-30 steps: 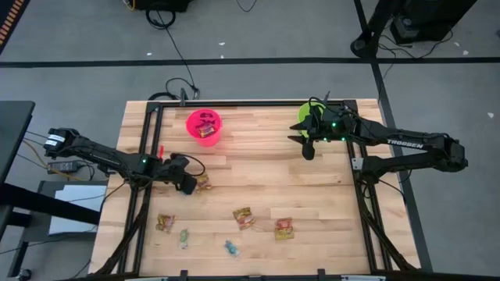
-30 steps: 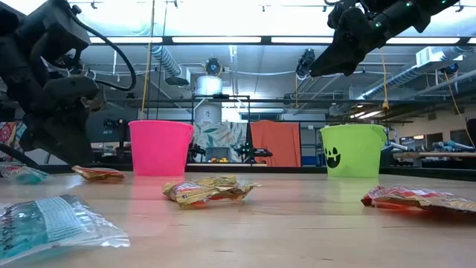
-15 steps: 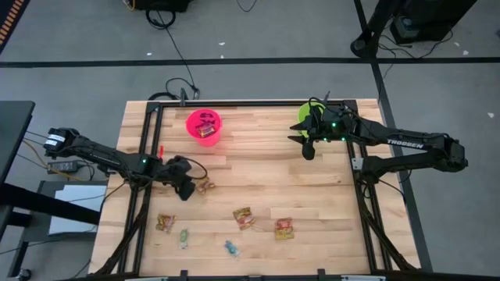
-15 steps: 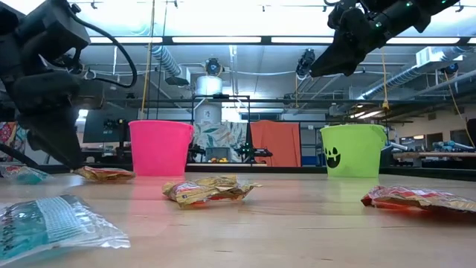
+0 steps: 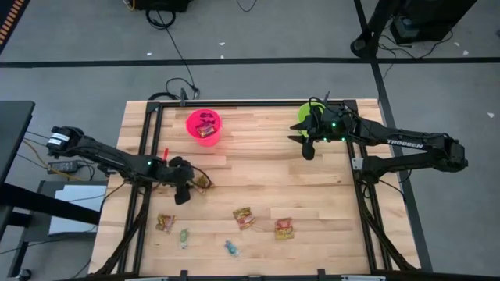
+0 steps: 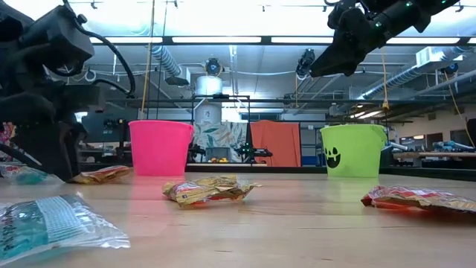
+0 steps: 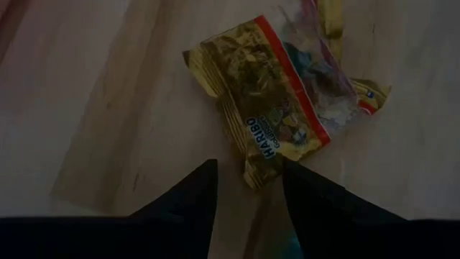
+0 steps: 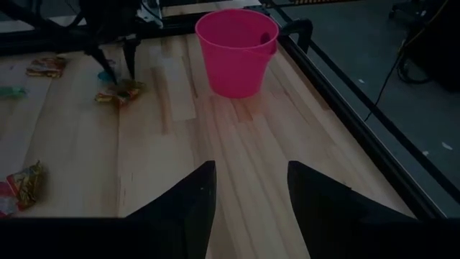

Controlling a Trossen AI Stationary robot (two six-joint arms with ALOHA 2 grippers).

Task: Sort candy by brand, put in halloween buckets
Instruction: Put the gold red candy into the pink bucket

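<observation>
An orange-yellow candy packet lies flat on the wooden table toward its left side, also seen in the high view and low view. My left gripper is open and low over the table, its fingers on either side of the packet's near corner. My right gripper hangs open above the table beside the lime green bucket. The pink bucket stands at the far side with candy inside it.
Loose candy lies near the front edge: orange packets and teal pieces. A black metal frame borders the table. Bare wood lies between the two buckets.
My left gripper has rolled about its own axis and tipped lower toward the table, so its fingers now stand at the orange-yellow packet's corner. The packet has stayed where it was.
</observation>
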